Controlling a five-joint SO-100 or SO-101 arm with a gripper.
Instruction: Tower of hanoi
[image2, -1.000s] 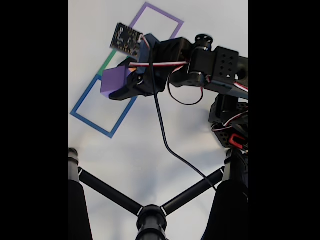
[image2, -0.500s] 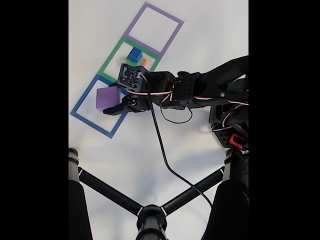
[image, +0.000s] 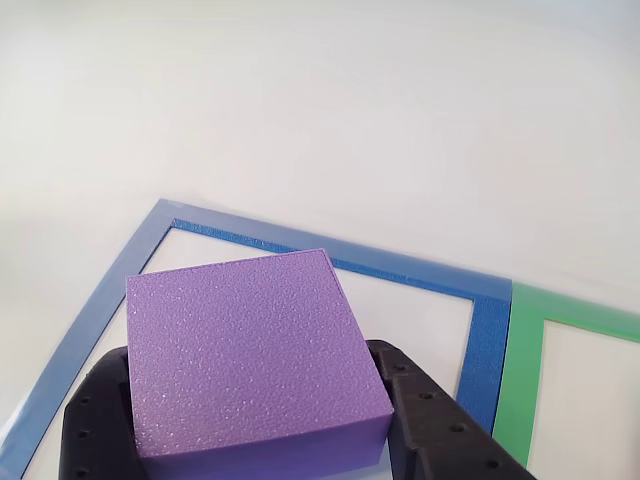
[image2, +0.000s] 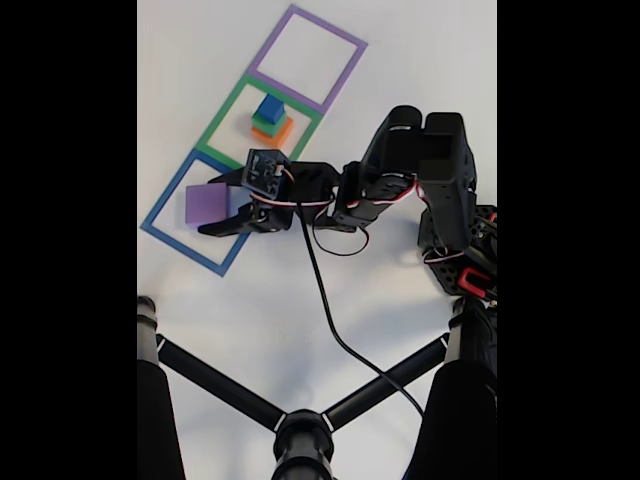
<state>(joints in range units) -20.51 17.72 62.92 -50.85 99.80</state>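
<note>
In the fixed view, at the left, the purple block (image2: 207, 204) now sits low over the blue square (image2: 163, 203), well inside its outline. A second ago it hung high in the air, tilted, covering part of the green square; half a second ago it was halfway down. So the arm has swung left and dropped, and the carry looks nearly done: I judge the largest block is being set down as the base of a new stack.

The tool (image2: 222, 210) is clamped on the purple block, one black finger on each side. The other view shows the same grip from close up: the purple block (image: 250, 360) fills the near centre, with dark fingers (image: 440, 430) hugging its left and right faces and the blue square (image: 300, 245) running behind it.

To the right in the fixed view, the green square (image2: 225, 125) holds a small stack (image2: 270, 117), orange at the bottom, green, then blue on top, uncovered since the arm moved off. Farther right and far, the purple square (image2: 350, 55) lies bare.

Whether the block's underside already touches the bench cannot be told; its base is cut off in the other view, and the fingertips are hidden beneath it. Black bands crop both sides of the fixed view, and a dark stand (image2: 300, 430) blocks the near edge.
</note>
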